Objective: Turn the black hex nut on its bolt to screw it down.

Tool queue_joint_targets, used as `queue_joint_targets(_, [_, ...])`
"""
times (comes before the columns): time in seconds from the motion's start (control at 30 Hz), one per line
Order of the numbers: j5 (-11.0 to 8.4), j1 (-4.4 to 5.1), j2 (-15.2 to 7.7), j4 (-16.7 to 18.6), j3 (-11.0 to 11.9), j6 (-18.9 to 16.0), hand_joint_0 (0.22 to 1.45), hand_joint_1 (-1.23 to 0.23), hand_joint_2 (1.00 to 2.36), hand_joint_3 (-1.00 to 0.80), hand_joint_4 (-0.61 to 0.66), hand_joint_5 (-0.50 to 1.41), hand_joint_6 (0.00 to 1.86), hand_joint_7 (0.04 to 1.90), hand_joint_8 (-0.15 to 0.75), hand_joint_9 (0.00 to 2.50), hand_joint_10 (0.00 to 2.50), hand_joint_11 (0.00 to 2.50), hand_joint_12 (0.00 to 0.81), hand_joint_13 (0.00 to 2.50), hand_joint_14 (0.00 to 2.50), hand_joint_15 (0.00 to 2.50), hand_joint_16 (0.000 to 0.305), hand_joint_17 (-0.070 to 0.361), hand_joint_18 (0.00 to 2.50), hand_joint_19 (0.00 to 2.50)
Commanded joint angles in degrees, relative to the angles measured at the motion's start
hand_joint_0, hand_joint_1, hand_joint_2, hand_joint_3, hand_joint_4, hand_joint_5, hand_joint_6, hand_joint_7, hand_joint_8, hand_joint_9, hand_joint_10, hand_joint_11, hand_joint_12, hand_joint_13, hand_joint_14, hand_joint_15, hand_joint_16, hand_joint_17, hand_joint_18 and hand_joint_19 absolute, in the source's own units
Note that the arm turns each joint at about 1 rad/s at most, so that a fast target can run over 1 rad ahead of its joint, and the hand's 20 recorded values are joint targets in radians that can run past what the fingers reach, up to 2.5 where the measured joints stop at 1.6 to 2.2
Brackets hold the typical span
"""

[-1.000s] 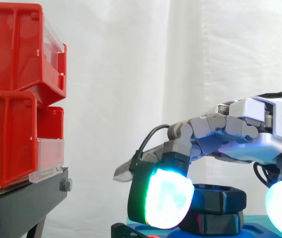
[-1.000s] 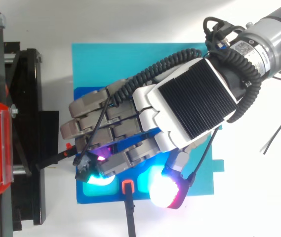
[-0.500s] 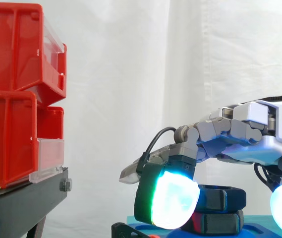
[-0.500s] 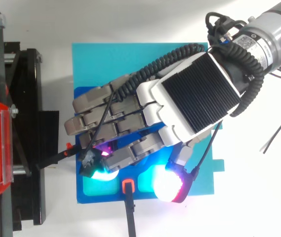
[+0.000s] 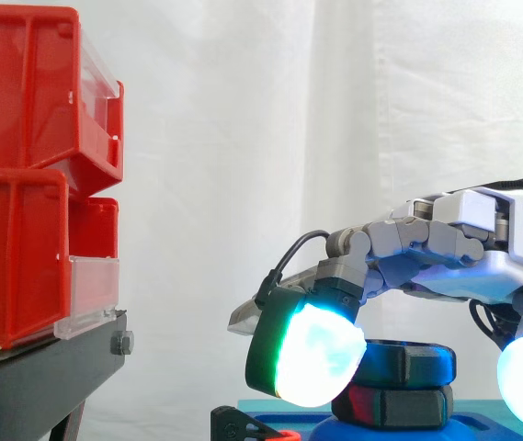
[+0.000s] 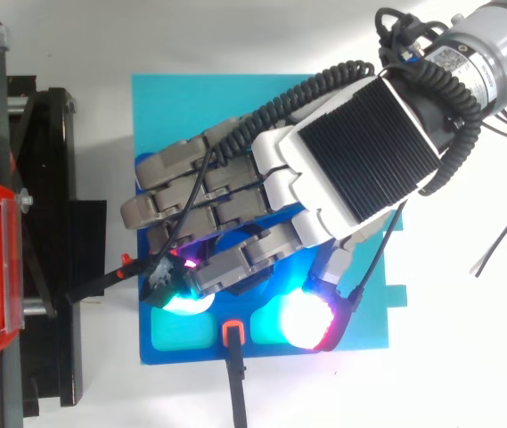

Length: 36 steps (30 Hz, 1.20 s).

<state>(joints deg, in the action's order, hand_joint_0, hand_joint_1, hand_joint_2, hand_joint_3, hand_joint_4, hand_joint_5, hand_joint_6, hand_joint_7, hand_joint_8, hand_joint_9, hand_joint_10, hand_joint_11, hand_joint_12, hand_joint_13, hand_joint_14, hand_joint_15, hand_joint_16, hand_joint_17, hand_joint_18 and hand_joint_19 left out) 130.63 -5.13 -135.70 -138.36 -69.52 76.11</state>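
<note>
Nut, black hex (image 5: 410,362): at 5 o'clock in side view, stacked on a second dark hex piece (image 5: 394,405), over blue base (image 6: 191,357) on teal mat (image 6: 191,107). Hand (image 6: 360,160): arched over the nut, entering from 3 o'clock; whether it clamps the nut cannot be told. Red bins (image 5: 22,175): at 9 o'clock, on black stand (image 5: 40,377).

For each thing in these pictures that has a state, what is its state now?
hand: arched over the black hex nut; grip not visible.
black hex nut: level, under the hand, raised off the blue board.
red bins: stacked on the black stand.
</note>
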Motion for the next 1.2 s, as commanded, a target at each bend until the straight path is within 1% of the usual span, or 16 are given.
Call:
queue_joint_targets(0.0, [0.07, -0.14, 0.0, 0.02, 0.0, 0.0, 0.44, -0.45, 1.0, -0.5, 0.27, -0.17, 0.5, 1.05, 0.313, 0.5, 0.01, 0.37, 0.368, 0.44, 0.0, 0.16, 0.052, 0.118, 0.35, 0.19])
queue_joint_targets(0.37, [0.15, -0.32, 0.0, 0.02, 0.0, 0.0, 0.45, -0.51, 1.0, -0.5, 0.25, -0.17, 0.5, 1.05, 0.305, 0.49, 0.01, 0.37, 0.361, 0.44, 0.0, 0.16, 0.051, 0.114, 0.35, 0.19])
queue_joint_targets(0.47, [0.07, -0.32, 0.0, 0.02, 0.0, 0.09, 0.49, -0.54, 1.0, -0.5, 0.24, -0.17, 0.5, 1.06, 0.291, 0.49, 0.01, 0.38, 0.344, 0.43, 0.01, 0.16, 0.047, 0.106, 0.33, 0.21])
queue_joint_targets(0.8, [0.15, -0.41, 0.0, 0.02, 0.0, 0.09, 0.54, -0.61, 1.01, -0.41, 0.22, -0.16, 0.5, 1.08, 0.274, 0.5, 0.01, 0.39, 0.324, 0.44, 0.01, 0.16, 0.043, 0.097, 0.34, 0.22])
queue_joint_targets(0.97, [0.24, -0.41, 0.0, 0.02, -0.09, 0.09, 0.55, -0.61, 1.01, -0.39, 0.22, -0.17, 0.52, 1.05, 0.273, 0.51, 0.01, 0.39, 0.32, 0.46, 0.01, 0.16, 0.042, 0.096, 0.36, 0.23])
queue_joint_targets(1.17, [0.24, -0.49, 0.0, 0.02, 0.0, 0.09, 0.59, -0.57, 1.01, -0.35, 0.22, -0.17, 0.57, 0.97, 0.273, 0.54, 0.01, 0.39, 0.314, 0.49, 0.01, 0.18, 0.042, 0.094, 0.39, 0.24])
